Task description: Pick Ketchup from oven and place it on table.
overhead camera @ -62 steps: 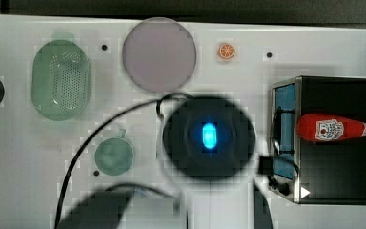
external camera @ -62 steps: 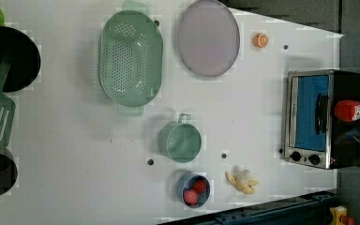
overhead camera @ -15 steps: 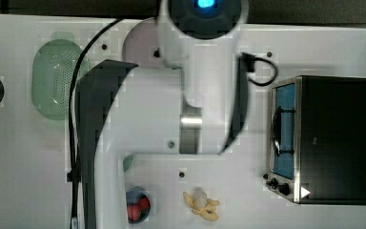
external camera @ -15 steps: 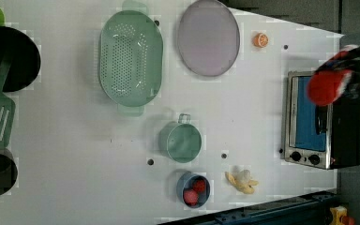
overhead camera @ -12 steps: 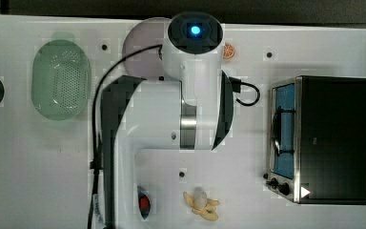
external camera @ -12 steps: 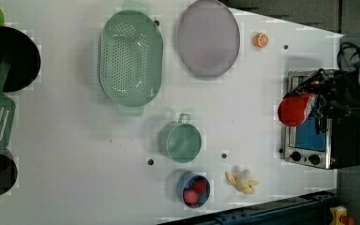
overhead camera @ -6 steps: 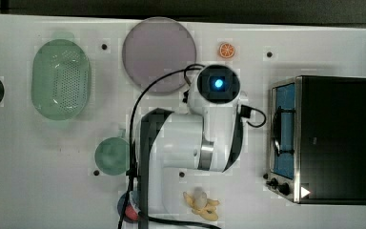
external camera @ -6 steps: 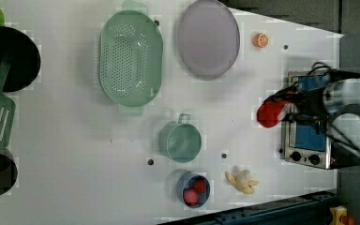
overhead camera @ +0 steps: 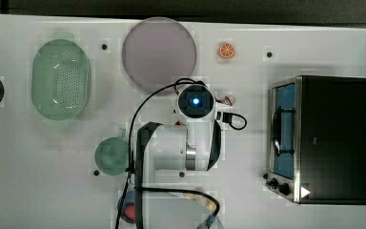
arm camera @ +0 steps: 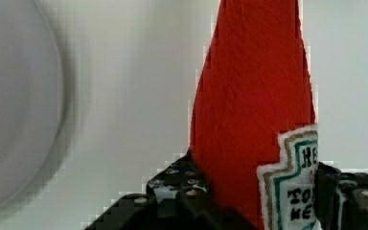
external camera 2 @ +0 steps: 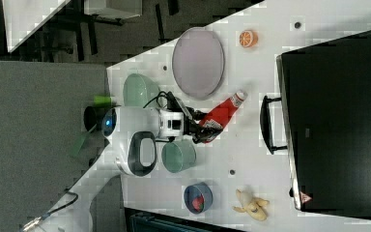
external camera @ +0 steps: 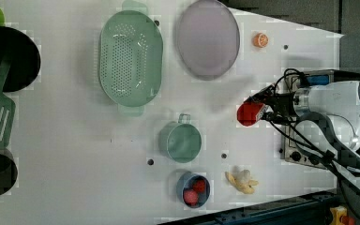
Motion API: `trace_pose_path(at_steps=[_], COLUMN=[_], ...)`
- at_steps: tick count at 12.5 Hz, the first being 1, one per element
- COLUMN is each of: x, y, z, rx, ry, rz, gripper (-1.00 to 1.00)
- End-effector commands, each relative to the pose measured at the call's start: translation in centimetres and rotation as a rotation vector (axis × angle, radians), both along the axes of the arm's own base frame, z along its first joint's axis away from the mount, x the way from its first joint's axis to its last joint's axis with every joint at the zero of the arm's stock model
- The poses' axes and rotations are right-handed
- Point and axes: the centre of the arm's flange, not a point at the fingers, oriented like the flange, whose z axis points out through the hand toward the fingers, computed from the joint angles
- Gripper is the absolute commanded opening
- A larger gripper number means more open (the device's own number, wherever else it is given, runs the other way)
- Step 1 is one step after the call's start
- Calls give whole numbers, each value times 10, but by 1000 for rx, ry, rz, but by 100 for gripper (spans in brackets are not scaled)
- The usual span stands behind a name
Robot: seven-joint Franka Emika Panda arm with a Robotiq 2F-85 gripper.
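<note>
The ketchup (external camera 2: 221, 116), a tapered red bottle with a white cap, lies between the tool's (external camera 2: 200, 129) dark fingers, grip unclear.

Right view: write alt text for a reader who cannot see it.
A white robot arm's gripper is at the base of a red ketchup bottle above the white table, its white cap pointing toward the black oven. Nearby sit a pale-purple plate, a green cup, an orange slice, a banana and a bowl of strawberries.
</note>
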Motion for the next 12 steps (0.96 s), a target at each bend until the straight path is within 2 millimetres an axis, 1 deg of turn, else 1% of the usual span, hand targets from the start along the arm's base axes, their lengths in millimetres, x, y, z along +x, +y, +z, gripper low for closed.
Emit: trace_pose_path(at_steps=[1,2,3,4,5,6,7,8,9,10,12], x=[10,10,15,20,24,27,29,36,43,45,44], y=[7,6,7,6,6,7,7,6,6,6,6], z=[35,45,76,100,131,167,194,246,293,311,339], rx=[18,22,31,37,45,53,57,62,63,63,63], ry=[-65,-68,-96,-106,-103,-84,-80,-98,-124,-124,-114], rz=[-23,-25,-29,-37,-39,-39,-38,-37,-35,-35,-33], gripper=[100,100,100,100,100,100,100,100,100,100,100])
